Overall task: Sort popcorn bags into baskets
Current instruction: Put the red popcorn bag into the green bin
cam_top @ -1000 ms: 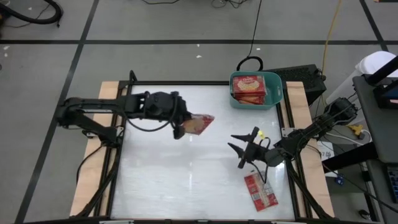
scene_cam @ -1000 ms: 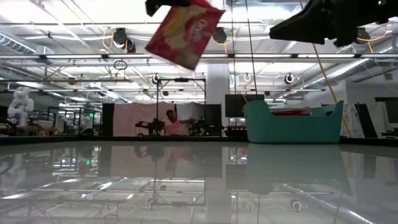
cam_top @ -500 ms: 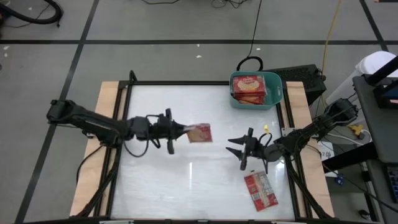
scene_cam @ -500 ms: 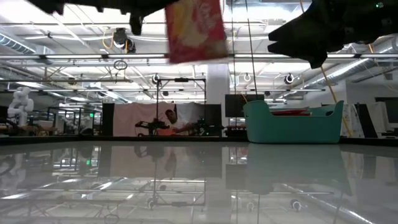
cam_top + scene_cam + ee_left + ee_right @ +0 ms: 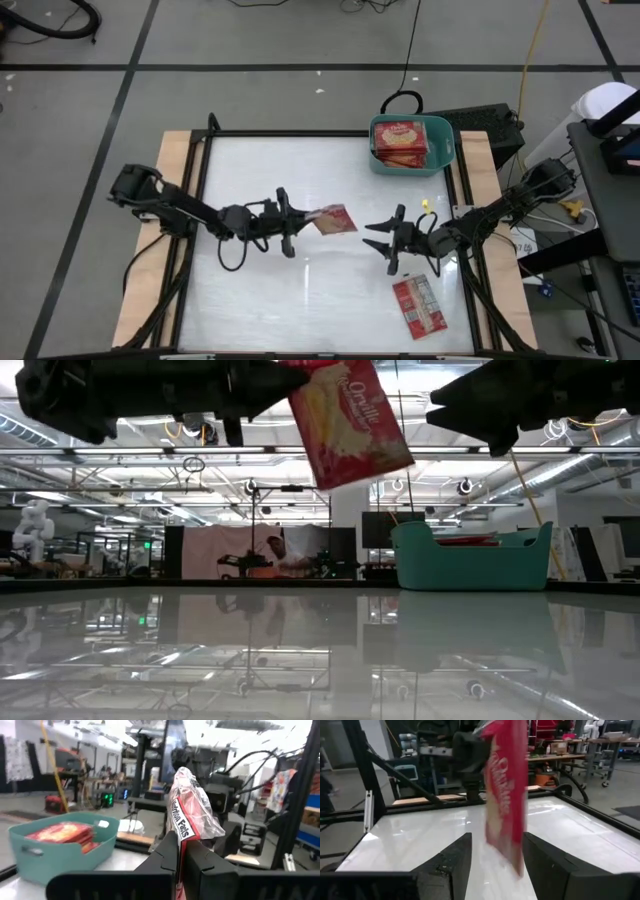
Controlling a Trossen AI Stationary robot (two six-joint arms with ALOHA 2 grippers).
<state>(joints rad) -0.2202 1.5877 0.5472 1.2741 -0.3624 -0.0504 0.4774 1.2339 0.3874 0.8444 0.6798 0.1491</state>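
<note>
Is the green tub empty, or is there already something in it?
Not empty. The teal tub already holds red popcorn bags, stacked flat inside; the left wrist view shows them below its rim.

white script "orville" on the held red popcorn bag [image 5: 348, 420], its edge panel [image 5: 183, 822] reading "nutrition facts"

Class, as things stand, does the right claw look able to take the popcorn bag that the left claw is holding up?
Probably yes: the right claw is open, facing the popcorn bag in the left claw, with nothing between them.
</note>
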